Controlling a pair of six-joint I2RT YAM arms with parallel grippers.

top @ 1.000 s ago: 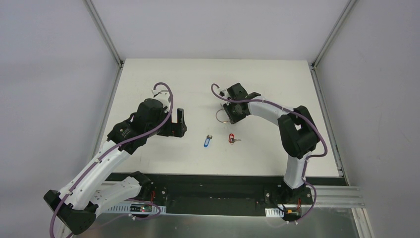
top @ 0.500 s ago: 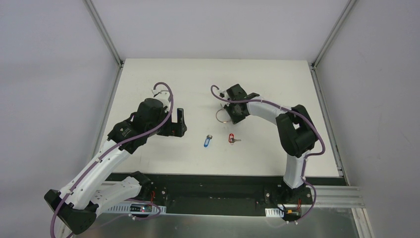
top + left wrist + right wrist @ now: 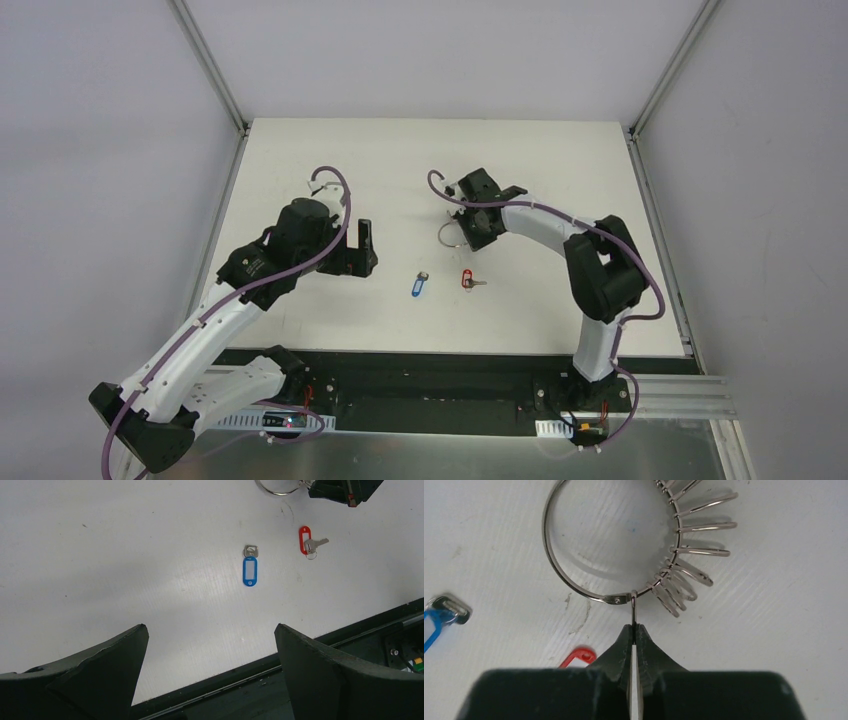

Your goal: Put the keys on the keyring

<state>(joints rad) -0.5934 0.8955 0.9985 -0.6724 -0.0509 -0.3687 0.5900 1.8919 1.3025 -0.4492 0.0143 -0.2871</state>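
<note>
The keyring (image 3: 544,535), a thin silver ring with a fan of small silver loops (image 3: 701,527), lies on the white table (image 3: 300,170). My right gripper (image 3: 634,628) is shut on a thin metal tab hanging from the ring's near side; it also shows in the top view (image 3: 470,232). The blue-headed key (image 3: 419,286) and the red-headed key (image 3: 467,279) lie loose on the table, nearer the arm bases than the ring (image 3: 447,233). My left gripper (image 3: 210,630) is open and empty, above the table to the left of the blue key (image 3: 250,570) and the red key (image 3: 306,540).
The table's black front edge (image 3: 300,655) runs well below the left gripper's fingers (image 3: 100,670). Grey walls and metal frame posts (image 3: 210,70) enclose the table at the back and sides.
The right arm has shifted very slightly and its gripper has just shut on the ring's tab. The keys and the left arm have not moved.
</note>
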